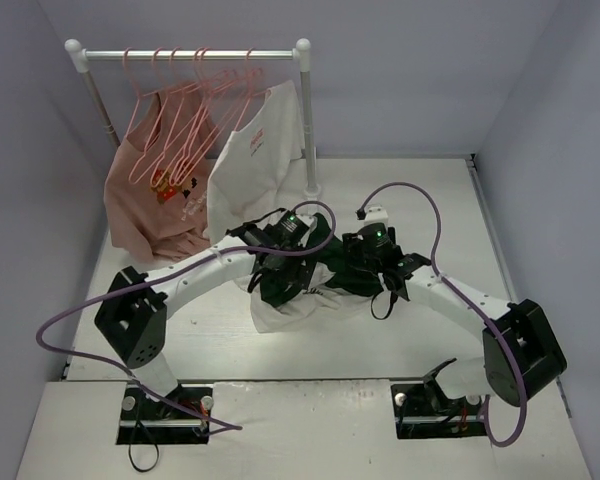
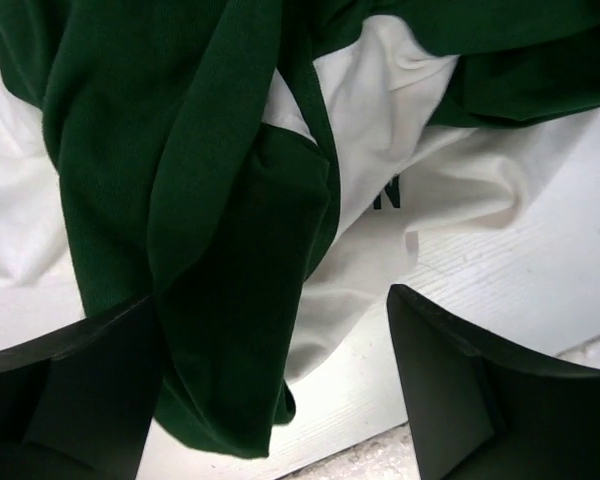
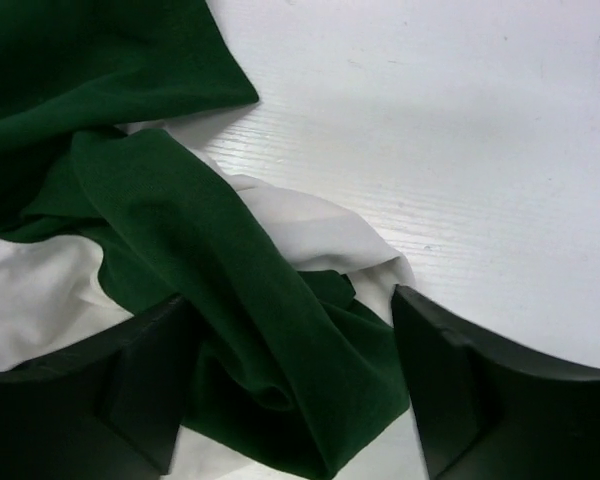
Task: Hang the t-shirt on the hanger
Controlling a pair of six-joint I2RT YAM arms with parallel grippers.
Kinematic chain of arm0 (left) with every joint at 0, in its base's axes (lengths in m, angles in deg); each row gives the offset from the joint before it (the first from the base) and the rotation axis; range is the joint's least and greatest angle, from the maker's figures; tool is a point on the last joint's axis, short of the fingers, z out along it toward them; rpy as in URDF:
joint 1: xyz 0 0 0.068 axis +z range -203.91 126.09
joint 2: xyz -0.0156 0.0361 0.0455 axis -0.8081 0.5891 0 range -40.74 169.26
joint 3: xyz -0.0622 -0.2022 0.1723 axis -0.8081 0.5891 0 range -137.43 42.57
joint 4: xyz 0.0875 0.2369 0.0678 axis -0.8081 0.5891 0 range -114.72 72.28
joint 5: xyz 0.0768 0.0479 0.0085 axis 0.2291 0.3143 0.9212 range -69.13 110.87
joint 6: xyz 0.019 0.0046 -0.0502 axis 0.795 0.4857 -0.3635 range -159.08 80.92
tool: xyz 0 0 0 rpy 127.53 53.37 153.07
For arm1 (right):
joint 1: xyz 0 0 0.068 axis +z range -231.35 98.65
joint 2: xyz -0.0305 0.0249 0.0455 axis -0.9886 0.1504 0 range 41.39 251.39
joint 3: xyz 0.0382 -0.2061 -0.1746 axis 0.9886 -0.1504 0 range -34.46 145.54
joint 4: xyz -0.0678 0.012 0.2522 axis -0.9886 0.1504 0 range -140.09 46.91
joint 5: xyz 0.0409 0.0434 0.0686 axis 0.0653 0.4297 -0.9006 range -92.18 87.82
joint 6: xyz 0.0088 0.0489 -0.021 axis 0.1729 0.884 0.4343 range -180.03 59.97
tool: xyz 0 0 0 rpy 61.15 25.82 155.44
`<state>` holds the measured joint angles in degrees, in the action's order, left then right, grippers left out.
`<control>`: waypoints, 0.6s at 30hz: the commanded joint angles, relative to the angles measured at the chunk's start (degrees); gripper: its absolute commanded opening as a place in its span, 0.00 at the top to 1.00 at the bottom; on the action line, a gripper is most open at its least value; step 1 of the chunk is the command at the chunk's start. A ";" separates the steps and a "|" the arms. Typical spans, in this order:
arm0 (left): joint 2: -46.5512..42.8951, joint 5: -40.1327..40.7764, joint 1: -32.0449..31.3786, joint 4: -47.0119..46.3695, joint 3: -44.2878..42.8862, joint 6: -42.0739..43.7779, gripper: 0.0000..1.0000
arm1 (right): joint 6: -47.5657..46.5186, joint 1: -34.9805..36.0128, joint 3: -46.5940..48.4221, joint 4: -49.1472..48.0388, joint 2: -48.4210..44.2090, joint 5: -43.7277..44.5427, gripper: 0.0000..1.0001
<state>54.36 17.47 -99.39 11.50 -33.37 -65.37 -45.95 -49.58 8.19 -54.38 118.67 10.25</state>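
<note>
The t-shirt (image 1: pixel 290 312), white with dark green sleeves, lies crumpled on the table (image 1: pixel 410 200) in the middle. My left gripper (image 1: pixel 278 270) is low over its left part and my right gripper (image 1: pixel 366 265) is over its right part. In the left wrist view the left gripper (image 2: pixel 275 385) is open, with a green sleeve fold (image 2: pixel 180 150) hanging between the fingers and dark lettering showing on the white body. In the right wrist view the right gripper (image 3: pixel 290 390) is open astride a green fold (image 3: pixel 180 230). Several pink hangers (image 1: pixel 185 110) hang on the rail, far from both grippers.
A white clothes rack (image 1: pixel 302 60) stands at the back left. A salmon-pink shirt (image 1: pixel 140 205) and an all-white shirt (image 1: pixel 255 150) hang from it. Grey walls close in the left, back and right sides. The right arm's purple cable (image 1: pixel 420 195) loops over the table.
</note>
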 commanded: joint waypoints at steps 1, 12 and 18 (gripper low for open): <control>1.05 7.08 -0.40 1.31 -3.16 -0.70 0.35 | 0.69 -1.27 0.76 -2.38 0.50 -1.78 0.42; -3.55 12.57 4.68 3.73 -6.36 0.99 1.00 | -3.51 -2.01 4.98 -1.87 0.76 -0.18 1.00; -15.45 10.78 12.25 4.12 -11.59 1.51 1.00 | -13.42 -2.28 16.39 -1.07 -8.53 6.73 1.00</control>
<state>50.57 27.11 -91.18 15.87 -38.07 -64.78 -51.61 -51.36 15.00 -51.71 119.00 10.62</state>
